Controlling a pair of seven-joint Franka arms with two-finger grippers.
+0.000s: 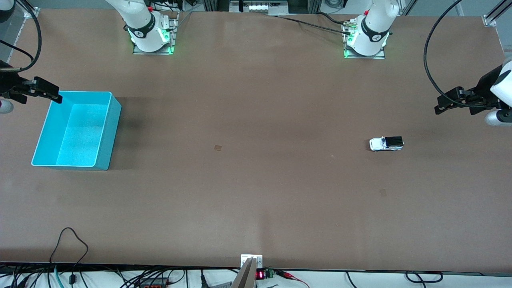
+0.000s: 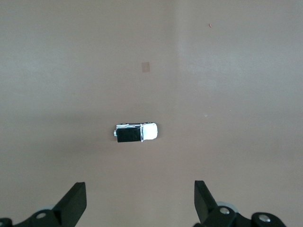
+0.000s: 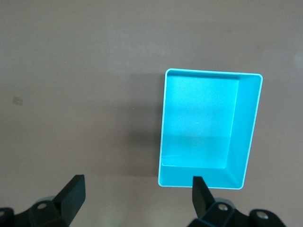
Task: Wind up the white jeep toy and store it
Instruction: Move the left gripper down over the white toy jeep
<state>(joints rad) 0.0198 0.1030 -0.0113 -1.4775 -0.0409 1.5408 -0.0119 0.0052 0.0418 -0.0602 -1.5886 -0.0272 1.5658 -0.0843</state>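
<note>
The jeep (image 1: 386, 143) sits on its wheels on the bare tabletop (image 1: 256, 192) toward the left arm's end, well apart from the bin (image 1: 105, 132) at the right arm's end. The left gripper (image 2: 140, 204) hangs over the tabletop near the jeep, jaws spread wide and empty, the toy lying between them in its wrist view (a fair line-up for a descent, I judge). The right gripper (image 3: 137, 201) hovers by the bin's edge, jaws also spread, holding nothing; it seems to wait. Nothing is wound or stored yet. The bin is empty, open side up, ready to receive the toy.
</note>
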